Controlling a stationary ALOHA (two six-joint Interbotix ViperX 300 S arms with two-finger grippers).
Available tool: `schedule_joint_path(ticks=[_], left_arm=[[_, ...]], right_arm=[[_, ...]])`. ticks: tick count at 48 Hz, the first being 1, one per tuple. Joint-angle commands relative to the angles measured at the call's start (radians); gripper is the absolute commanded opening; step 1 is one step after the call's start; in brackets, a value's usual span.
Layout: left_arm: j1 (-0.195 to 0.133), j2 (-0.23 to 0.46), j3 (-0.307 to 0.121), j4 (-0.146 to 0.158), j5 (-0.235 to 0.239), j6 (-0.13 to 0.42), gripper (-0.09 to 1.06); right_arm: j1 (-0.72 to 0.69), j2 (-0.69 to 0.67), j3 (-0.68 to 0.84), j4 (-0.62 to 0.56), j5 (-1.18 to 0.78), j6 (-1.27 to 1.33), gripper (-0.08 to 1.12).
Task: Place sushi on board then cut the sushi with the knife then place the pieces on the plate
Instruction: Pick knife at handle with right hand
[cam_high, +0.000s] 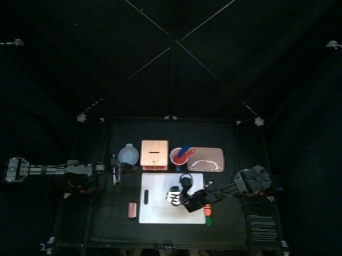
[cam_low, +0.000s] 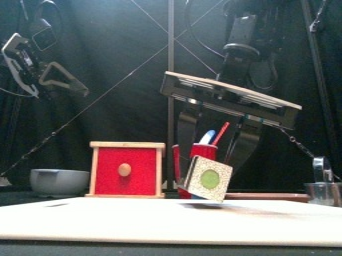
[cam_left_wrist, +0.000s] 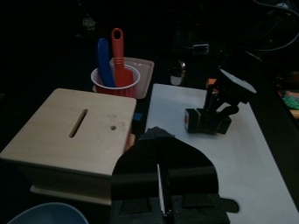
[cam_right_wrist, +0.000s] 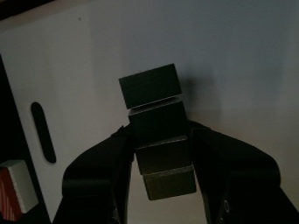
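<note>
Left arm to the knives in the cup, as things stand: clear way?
Likely yes. Left gripper sits high, above the level of the box; the knives stick up from the cup just past it, tops bare. Right gripper holds the sushi over the board, off that line.

No readable text, labels, numbers
</note>
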Motion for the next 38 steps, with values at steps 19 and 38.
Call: schedule_joint_path(ticks=[19,38], left_arm=[[0.005,0.002,-0.003,0.002,-0.005,0.000,-0.02],[0.003,0.002,0.002,0.002,-0.003,0.000,-0.02]], right_arm=[[-0.002,-0.006,-0.023,-0.035,0.015,0.003,0.76],[-0.002,0.000,-0.032,-0.049,0.020,0.003,0.86]])
